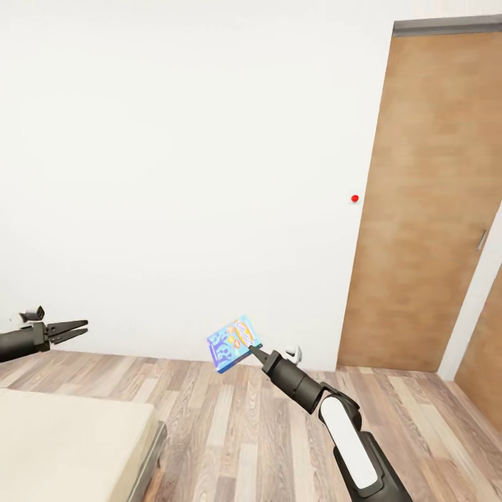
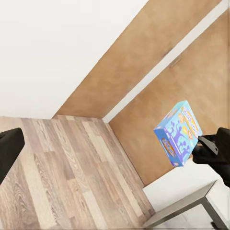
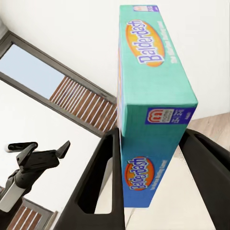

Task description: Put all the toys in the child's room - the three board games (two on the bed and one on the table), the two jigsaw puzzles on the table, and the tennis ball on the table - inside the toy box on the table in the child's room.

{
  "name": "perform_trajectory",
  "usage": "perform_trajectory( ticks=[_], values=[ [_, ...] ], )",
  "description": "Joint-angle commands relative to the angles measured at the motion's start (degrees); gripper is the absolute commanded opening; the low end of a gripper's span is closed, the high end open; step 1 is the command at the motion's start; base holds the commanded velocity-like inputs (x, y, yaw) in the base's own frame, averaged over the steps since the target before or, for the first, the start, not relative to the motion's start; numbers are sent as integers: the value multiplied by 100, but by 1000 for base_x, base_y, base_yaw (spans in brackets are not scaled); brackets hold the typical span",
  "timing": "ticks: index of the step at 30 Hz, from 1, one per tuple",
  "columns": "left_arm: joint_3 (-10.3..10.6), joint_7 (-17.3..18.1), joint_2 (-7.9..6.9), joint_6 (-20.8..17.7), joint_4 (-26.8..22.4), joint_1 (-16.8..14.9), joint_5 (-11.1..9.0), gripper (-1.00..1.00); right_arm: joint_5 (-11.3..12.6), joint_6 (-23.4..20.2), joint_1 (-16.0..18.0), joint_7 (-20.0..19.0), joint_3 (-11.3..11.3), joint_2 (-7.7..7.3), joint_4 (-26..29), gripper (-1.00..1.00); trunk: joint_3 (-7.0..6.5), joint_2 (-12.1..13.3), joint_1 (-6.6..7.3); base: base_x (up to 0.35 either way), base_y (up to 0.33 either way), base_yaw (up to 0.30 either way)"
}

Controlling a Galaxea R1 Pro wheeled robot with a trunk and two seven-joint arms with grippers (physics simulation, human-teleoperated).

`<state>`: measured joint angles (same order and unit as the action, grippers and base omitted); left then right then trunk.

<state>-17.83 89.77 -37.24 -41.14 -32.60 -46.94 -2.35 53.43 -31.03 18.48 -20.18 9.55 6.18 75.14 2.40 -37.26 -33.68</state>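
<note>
My right gripper (image 1: 252, 348) is shut on the small blue board game (image 1: 235, 343) and holds it in the air over the wood floor, near the white wall. In the right wrist view the teal-blue box (image 3: 148, 96) stands on edge between the two black fingers (image 3: 103, 182). The left wrist view shows the same box (image 2: 177, 132) from the side, pinched at one corner by the right gripper (image 2: 199, 143). My left gripper (image 1: 85, 326) hangs at the far left above the bed (image 1: 70, 439), open and holding nothing. The table and the toy box are out of view.
A wooden door (image 1: 425, 209) stands at the right, with a small red dot (image 1: 355, 199) on the wall beside it. Wood-plank floor (image 1: 230, 418) runs between the bed's corner and the door. A dark-framed window (image 3: 28, 72) appears in the right wrist view.
</note>
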Motion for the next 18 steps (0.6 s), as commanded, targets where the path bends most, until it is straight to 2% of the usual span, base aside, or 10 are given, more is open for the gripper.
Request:
perform_trajectory(
  ticks=[1, 7, 18],
  values=[
    [-1, 23, -3, -61, -1, -3, 2, 100, 47, -34, 6, -4, -6, 1, 1, -100, 11, -10, -1, -108, 59, -279],
    [-1, 23, -3, -61, -1, -7, 2, 100, 39, -34, 6, 2, 4, 11, 7, -100, 11, -10, -1, -118, 71, -226],
    [-1, 23, -3, -61, -1, -6, 6, 100, 68, -35, 6, -4, -4, -1, 1, -100, 63, -10, -1, -133, 101, -22]
  ],
)
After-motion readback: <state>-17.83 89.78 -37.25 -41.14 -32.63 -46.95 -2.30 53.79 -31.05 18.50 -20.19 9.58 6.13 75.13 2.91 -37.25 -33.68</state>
